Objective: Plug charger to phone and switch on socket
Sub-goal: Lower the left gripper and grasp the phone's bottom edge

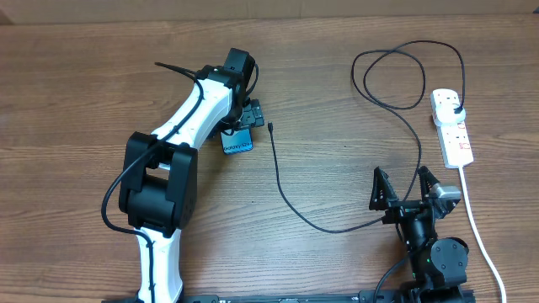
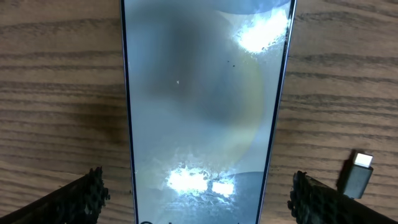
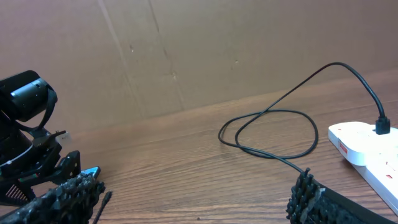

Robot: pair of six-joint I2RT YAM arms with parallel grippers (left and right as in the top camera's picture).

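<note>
Left claw wide above phone

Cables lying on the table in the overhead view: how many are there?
2. The thin black charger cable runs from the power strip at the right, loops, and ends beside the phone. The thick white cord leaves the strip toward the near edge. I see no others.

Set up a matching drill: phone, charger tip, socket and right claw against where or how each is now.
1 phone
2 charger tip
3 socket
4 right claw

A black plug sits in it
B open, holding nothing
C loose on the table
D below the left claw

Pairs: 1-D, 2-C, 3-A, 4-B
</note>
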